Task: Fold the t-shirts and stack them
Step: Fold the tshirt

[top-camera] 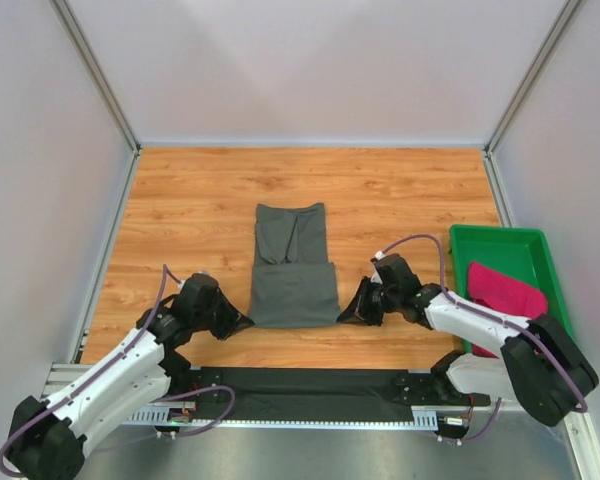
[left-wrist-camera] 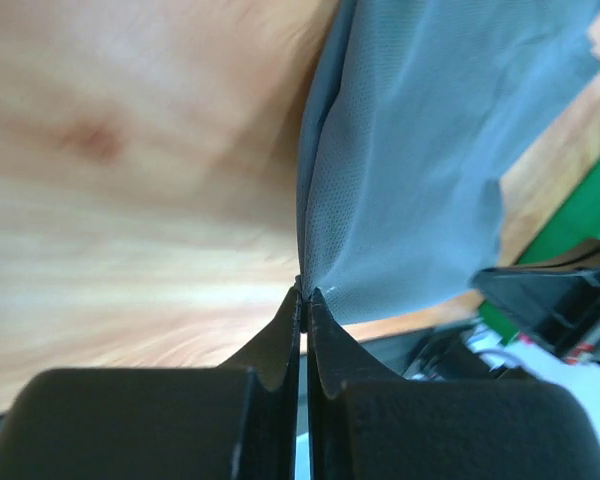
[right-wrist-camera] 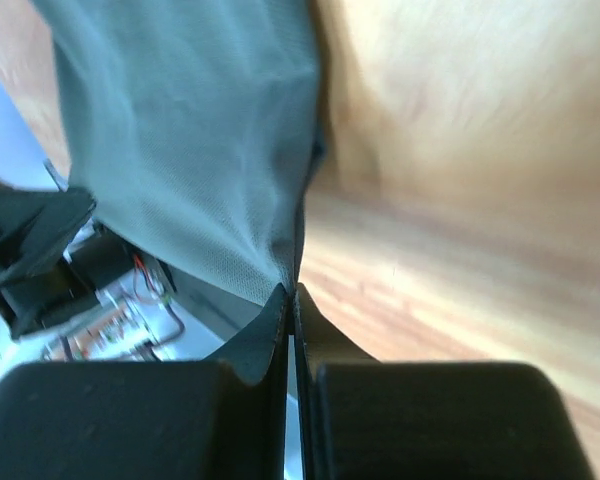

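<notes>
Though limp, fine-mesh charcoal t-shirt (top-camera: 293,275), corners between left fingers (left-wrist-camera: 272,345), right fingers (right-wrist-camera: 268,340).

On table (top-camera: 200,200): folded t-shirt (top-camera: 293,270); in tray (top-camera: 500,238) (right side): other t-shirt (top-camera: 503,292).

Grey shirt (top-camera: 293,270) – plain dark charcoal, no print; close up, fine mesh weave, bluish-grey.
Pink shirt (top-camera: 503,292) – bright magenta, plain.
Tray (top-camera: 500,240): solid green.
Table (top-camera: 200,200): orange-brown wood grain, plank lines.
Left arm (top-camera: 110,375), right arm (top-camera: 470,318): white shells, black joints.
Cables (top-camera: 420,237): lilac.
Left gripper (left-wrist-camera: 302,295), right gripper (right-wrist-camera: 292,290): matte black.
Walls (top-camera: 310,70): pale grey.
</notes>
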